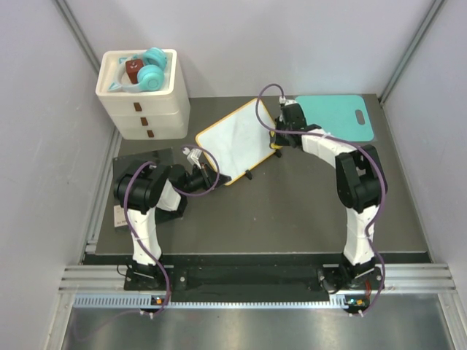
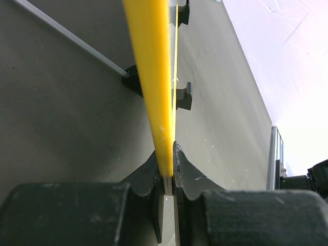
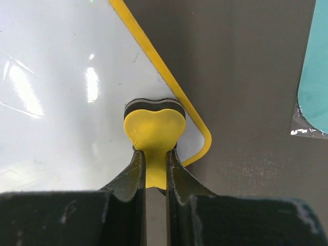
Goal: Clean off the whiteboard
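Top external: left claw (image 1: 213,175) pinches whiteboard (image 1: 232,138) edge, right claw (image 1: 280,140) grips eraser (image 3: 154,128)

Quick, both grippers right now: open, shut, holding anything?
Left gripper: shut on the whiteboard, pinching its yellow frame edge.
Right gripper: shut on the yellow eraser, at the board's corner.

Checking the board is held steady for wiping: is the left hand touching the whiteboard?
Touching. The left wrist view shows the left hand clamped on the yellow edge of the whiteboard, with no gap on either side.
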Robot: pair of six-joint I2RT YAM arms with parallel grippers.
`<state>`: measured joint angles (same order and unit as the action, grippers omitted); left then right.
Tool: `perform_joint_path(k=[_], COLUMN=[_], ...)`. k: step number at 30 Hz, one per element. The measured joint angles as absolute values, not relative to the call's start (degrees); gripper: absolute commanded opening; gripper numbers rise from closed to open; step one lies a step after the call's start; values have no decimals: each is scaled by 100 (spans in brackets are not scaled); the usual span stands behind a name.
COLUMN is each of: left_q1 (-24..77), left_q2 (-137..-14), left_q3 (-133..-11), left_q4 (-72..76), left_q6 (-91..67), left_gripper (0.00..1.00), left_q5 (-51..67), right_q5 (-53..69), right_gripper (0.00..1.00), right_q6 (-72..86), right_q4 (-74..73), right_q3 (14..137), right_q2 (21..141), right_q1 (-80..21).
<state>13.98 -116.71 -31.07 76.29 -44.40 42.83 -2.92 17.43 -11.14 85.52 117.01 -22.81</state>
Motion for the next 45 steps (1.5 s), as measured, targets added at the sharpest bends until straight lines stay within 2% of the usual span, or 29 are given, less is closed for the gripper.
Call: perform_joint_path(k=[10, 20, 31, 45], left_q1=[1411, 1415, 1358, 1347], left_q2=[-11671, -11671, -11671, -11671], left_q3=[-3107, -3107, -3100, -3100], left_q4=[7631, 7629, 7636, 7625], left_q6=[-4442, -4442, -4466, -4543], left_gripper=[0, 0, 0, 0], left_q5=[4259, 4259, 3979, 3900], right_q5=[320, 670, 47, 54], right_gripper=[0, 0, 0, 0], right_q6=[1970, 1973, 1894, 1861], right_q4=[-1734, -1723, -1918, -2198], right_q3=[9129, 9242, 10403, 12158], right_q2=[11957, 12042, 12591, 13273], right_q1=[-2001, -1986, -2805, -3723])
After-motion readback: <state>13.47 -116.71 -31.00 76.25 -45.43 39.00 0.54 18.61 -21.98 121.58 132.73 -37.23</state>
